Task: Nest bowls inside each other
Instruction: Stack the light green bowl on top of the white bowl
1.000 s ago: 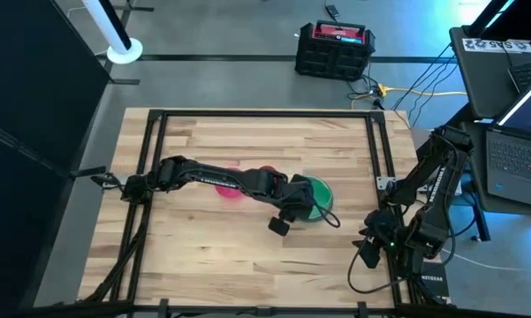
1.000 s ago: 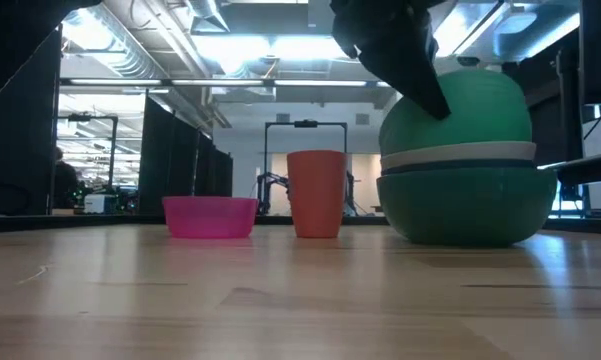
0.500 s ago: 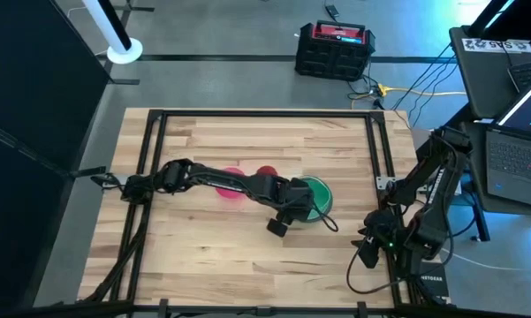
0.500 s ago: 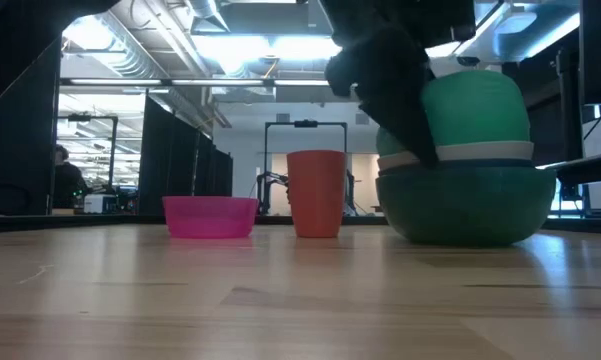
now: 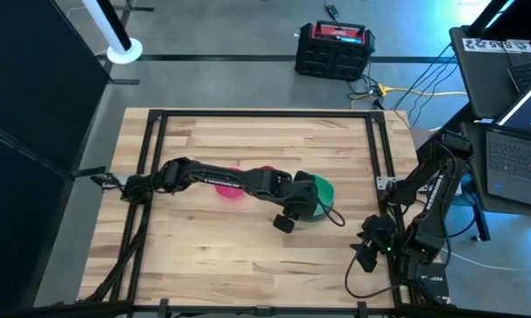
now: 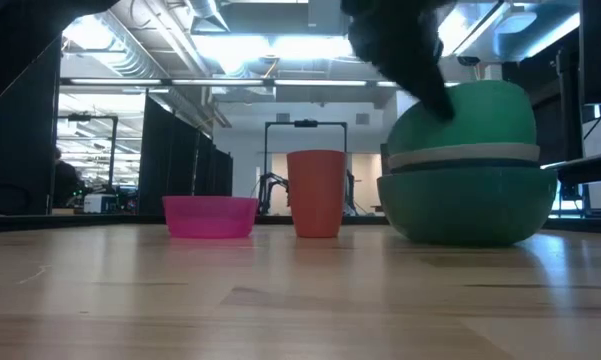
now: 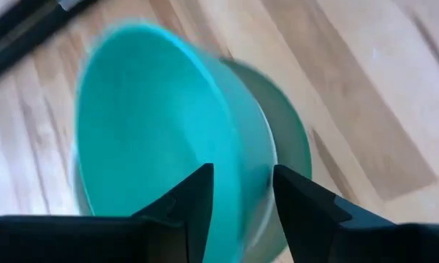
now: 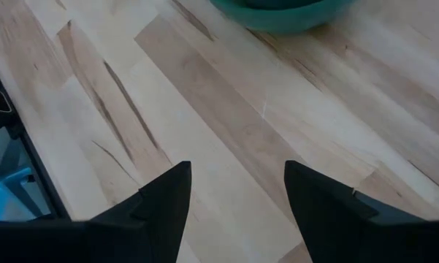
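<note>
A stack of bowls (image 5: 318,196) stands right of the table's middle. In the low view a dark teal-green bowl (image 6: 465,205) sits upright at the bottom. A white rim (image 6: 465,155) shows above it, and a green bowl (image 6: 475,118) sits tipped above that. My left gripper (image 6: 425,75) is open at the green bowl's upper side; in its wrist view the fingers (image 7: 197,193) frame the green bowl (image 7: 153,131). The small pink bowl (image 6: 210,215) rests on its base to the left. My right gripper (image 8: 237,190) hangs open over bare wood near the table's right edge. My left gripper comes at the top green bowl's rounded side (image 6: 450,105) slanting down from the left. Its fingers are open around the bowl's curve (image 7: 241,175). Whether a finger touches the bowl I cannot tell.
A red cup (image 6: 316,192) stands upright between the pink bowl and the stack. Black frame rails (image 5: 150,177) run along the table's edges. Laptops (image 5: 517,132) and cables lie off the right side. Bare wood spreads along the near half of the table.
My left gripper dipped down along the stack's side, then rose again to the green bowl's top. The top green bowl sits a little lower on the stack than a second ago.
</note>
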Controlling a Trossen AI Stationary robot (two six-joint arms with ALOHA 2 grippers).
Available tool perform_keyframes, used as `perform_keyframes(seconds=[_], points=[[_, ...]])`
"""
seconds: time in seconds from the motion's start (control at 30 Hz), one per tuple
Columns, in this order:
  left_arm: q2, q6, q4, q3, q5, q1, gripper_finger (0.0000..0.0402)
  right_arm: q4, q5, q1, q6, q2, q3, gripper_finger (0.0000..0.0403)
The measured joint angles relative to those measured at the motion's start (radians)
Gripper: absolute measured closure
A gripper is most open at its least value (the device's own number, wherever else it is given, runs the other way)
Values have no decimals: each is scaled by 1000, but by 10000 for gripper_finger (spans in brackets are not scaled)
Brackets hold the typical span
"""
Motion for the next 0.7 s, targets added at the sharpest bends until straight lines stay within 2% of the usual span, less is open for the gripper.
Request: perform_keyframes(seconds=[0.57, 0.7], points=[[32, -77, 0, 33, 26, 6, 275, -7, 4, 0, -5, 0, 0, 194], [58, -70, -4, 33, 26, 1, 299, -8, 4, 0, -6, 0, 0, 194]])
